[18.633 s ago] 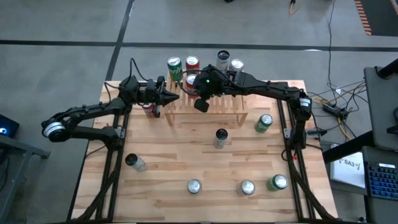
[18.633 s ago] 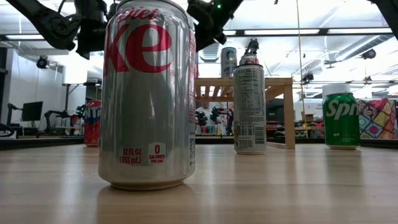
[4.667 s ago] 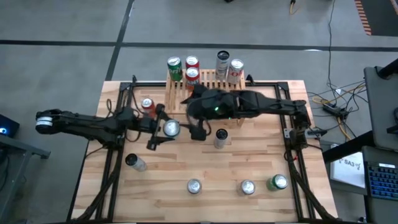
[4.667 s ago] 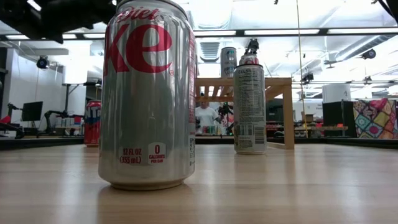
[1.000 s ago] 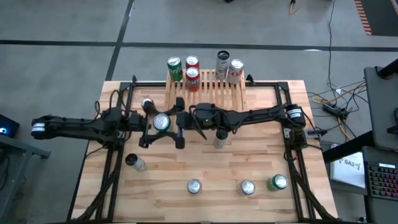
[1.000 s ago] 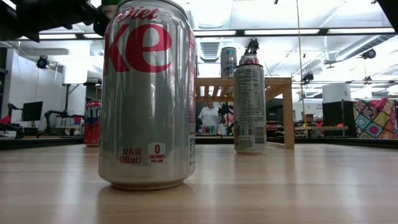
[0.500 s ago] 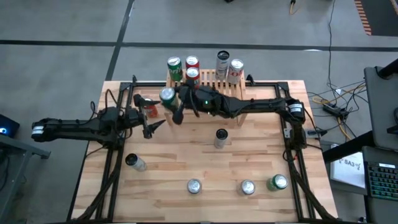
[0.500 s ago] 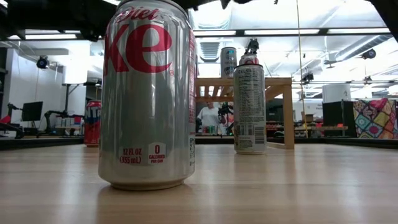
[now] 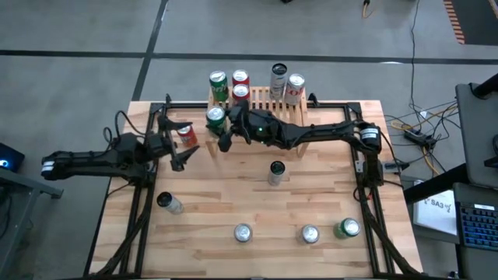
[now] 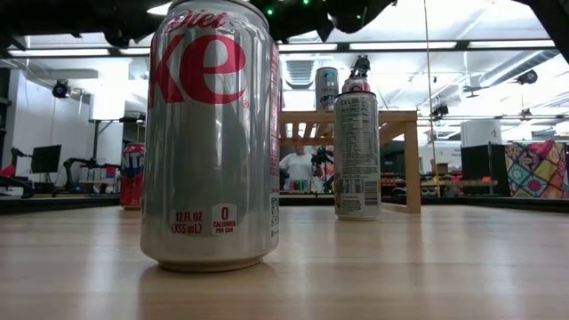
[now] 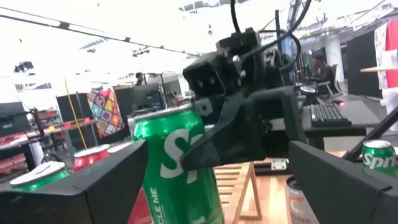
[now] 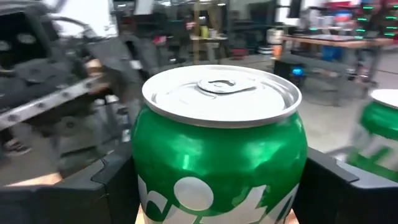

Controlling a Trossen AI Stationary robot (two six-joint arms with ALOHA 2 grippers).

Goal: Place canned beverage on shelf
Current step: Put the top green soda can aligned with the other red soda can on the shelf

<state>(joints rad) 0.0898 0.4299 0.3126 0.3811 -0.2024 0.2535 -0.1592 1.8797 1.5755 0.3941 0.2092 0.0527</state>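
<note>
i hold the green can (image 9: 215, 118) in my right gripper (image 9: 223, 127), jaws wide and clamped on its sides so it rides level toward the shelf (image 9: 274, 103); it hangs just off the shelf's left end, upright, long axis vertical, tab end up. my left gripper (image 9: 176, 144) waits left of the shelf, jaws spread, holding nothing

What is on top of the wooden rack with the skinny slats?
Four upright cans stand along the far edge of the light-wood slatted shelf: a green can, a red can and two silver cans. Another red can stands nearer. The right arm covers the near slats, so anything there is hidden.
</note>
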